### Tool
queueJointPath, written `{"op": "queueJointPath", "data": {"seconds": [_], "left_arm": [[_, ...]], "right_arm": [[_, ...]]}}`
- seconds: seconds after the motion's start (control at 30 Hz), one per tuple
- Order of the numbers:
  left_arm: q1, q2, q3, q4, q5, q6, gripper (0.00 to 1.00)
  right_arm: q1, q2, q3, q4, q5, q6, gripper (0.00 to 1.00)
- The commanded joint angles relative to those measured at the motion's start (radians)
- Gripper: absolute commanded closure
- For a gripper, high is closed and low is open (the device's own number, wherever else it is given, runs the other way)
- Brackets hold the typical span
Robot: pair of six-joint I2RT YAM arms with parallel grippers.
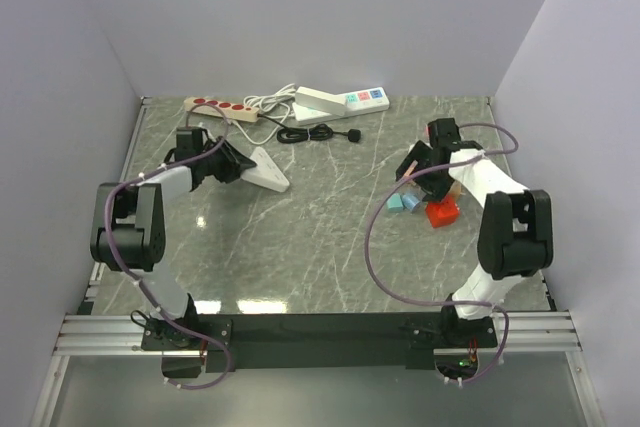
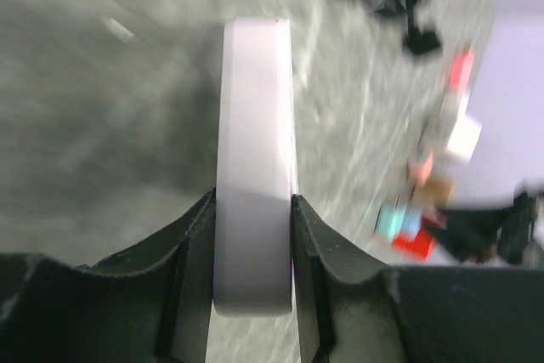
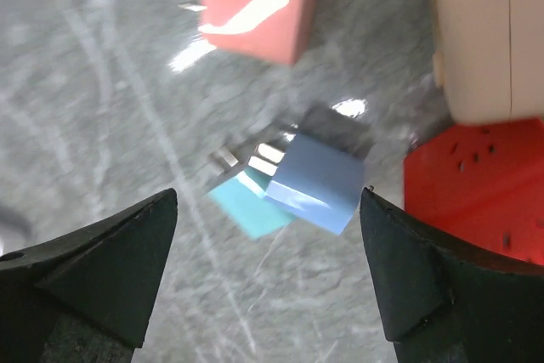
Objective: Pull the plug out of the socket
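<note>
The small black plug (image 1: pixel 353 136) lies on the table at the end of a thin black coiled cord (image 1: pixel 305 134), at the back centre, not in any socket that I can see. It also shows blurred in the left wrist view (image 2: pixel 422 40). My left gripper (image 1: pixel 243 164) (image 2: pixel 252 210) is shut on the edge of a flat white triangular socket block (image 1: pixel 268 171) (image 2: pixel 255 150), left of the cord. My right gripper (image 1: pixel 420 187) (image 3: pixel 268 201) is open and empty, hovering over a light blue adapter (image 3: pixel 319 180) and a teal one (image 3: pixel 251 206).
A beige power strip with red sockets (image 1: pixel 222 107) and a white strip with coloured switches (image 1: pixel 340 102) lie at the back with a white cord (image 1: pixel 268 100). A red block (image 1: pixel 442 213) (image 3: pixel 476 184), a pink block (image 3: pixel 255 6) and a beige one (image 3: pixel 484 31) sit near the right gripper.
</note>
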Motion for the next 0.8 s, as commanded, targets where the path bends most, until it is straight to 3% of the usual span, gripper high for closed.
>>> {"op": "queueJointPath", "data": {"seconds": [0.0, 0.4, 0.67, 0.77], "left_arm": [[0.071, 0.034, 0.051, 0.088, -0.052, -0.112, 0.99], [0.171, 0.195, 0.111, 0.176, -0.233, -0.391, 0.99], [0.192, 0.4, 0.25, 0.211, -0.186, -0.505, 0.99], [0.194, 0.445, 0.284, 0.23, -0.182, -0.534, 0.91]], "right_arm": [[-0.007, -0.122, 0.017, -0.017, -0.037, 0.002, 0.05], [0.006, -0.295, 0.041, -0.032, -0.213, -0.029, 0.03], [0.035, -0.291, 0.043, -0.026, -0.255, -0.054, 0.02], [0.041, -0.289, 0.035, -0.012, -0.276, -0.063, 0.02]]}}
